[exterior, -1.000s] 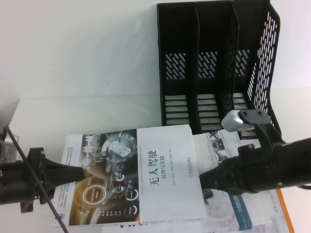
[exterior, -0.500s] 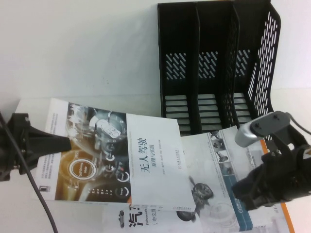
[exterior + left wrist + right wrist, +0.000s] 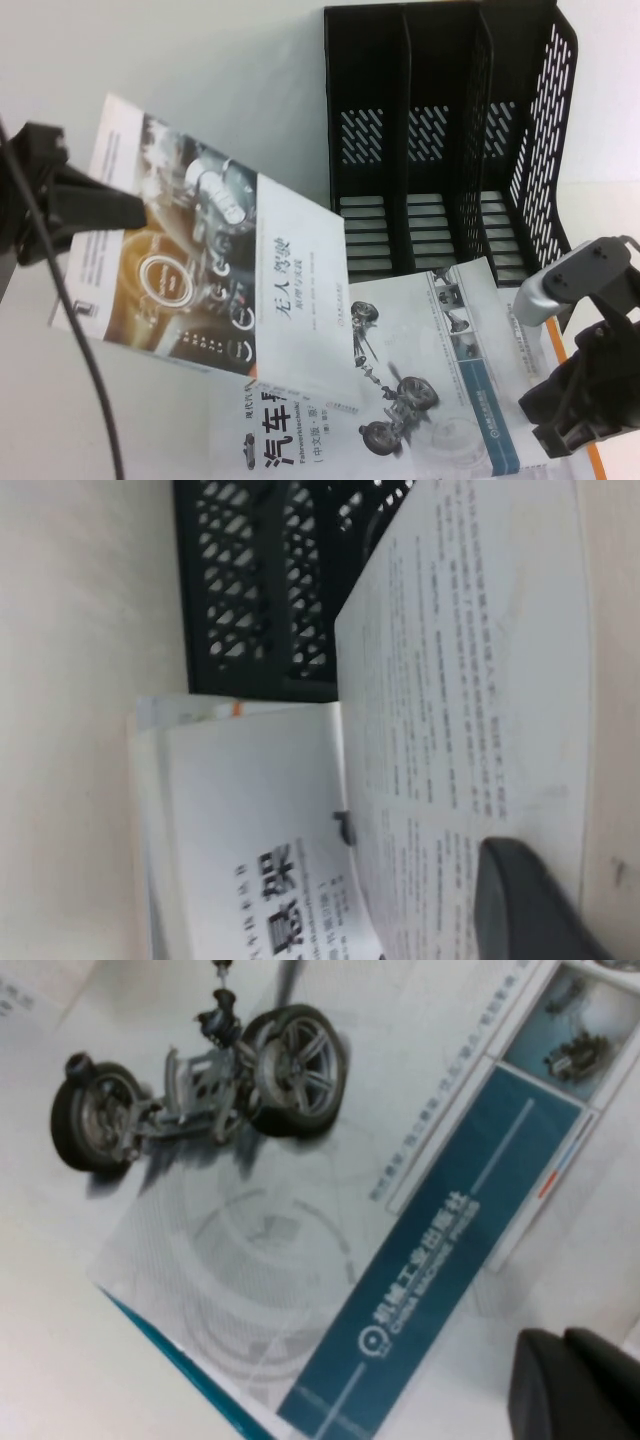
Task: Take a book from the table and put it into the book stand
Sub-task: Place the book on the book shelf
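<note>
Right gripper: the right gripper hung at the near right of the table, low over the corner of the white book with the suspension drawing; its wrist view showed that cover close below and two dark fingertips pressed together with nothing between them.
Orange-edged book: only a thin strip of the orange-edged book showed under the white one, at its right side next to the right gripper.
White book: it lay flat, in front of the book stand, with its left part tucked under the lifted book.
Left gripper: the left gripper sat at the far left of the scene and pinched the white left edge of the book.
Book: it was raised off the table and tilted, the held edge high and the white title half sloping down to the right towards the white book; from the left wrist its printed back cover filled the right part of the view, one dark finger lying against it.
Book stand: the book stand stood upright at the far right of the table, beyond the book's lower right corner and apart from it.
</note>
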Controlling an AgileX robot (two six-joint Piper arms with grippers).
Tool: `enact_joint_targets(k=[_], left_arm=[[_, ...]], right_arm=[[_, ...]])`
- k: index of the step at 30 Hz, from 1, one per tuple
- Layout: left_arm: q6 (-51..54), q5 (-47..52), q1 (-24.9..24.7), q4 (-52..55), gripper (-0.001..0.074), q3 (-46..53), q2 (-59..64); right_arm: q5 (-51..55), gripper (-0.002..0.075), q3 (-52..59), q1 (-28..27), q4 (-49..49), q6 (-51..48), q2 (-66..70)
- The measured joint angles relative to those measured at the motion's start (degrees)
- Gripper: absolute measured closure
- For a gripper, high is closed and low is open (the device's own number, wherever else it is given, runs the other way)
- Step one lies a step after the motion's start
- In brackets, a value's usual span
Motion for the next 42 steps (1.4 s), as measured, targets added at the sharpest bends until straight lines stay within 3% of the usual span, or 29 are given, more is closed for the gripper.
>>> enact_joint_targets(k=[5, 13, 23, 30, 42], left_arm=[[-7.7, -3.4, -8.4, 7.1, 0.0634, -10.4, 0.9], [-13.7, -4.5, -13.9, 9.5, 0.0634, -27.3, 10.2], [-25.1, -4.1, -19.2, 23.7, 0.0634, -46.8, 26.0], [-26.2, -5.0, -19.9, 19.3, 0.0634, -53.1, 33.4], [-28.0, -7.3, -21.9, 24.7, 0.0634, -54.6, 34.7]], right_arm=[[-1.6, 0.0728, 0.0, 0.0, -1.6, 1.1, -0.1], [3.5, 0.0728, -4.4, 0.0, -5.2, 7.2, -6.8], [12.1, 0.0728, -7.5, 0.0, -18.4, 16.5, -19.3], [14.0, 0.0728, -7.6, 0.0, -20.8, 19.2, -21.2], [14.4, 0.0728, -7.6, 0.0, -22.5, 21.3, -21.2]])
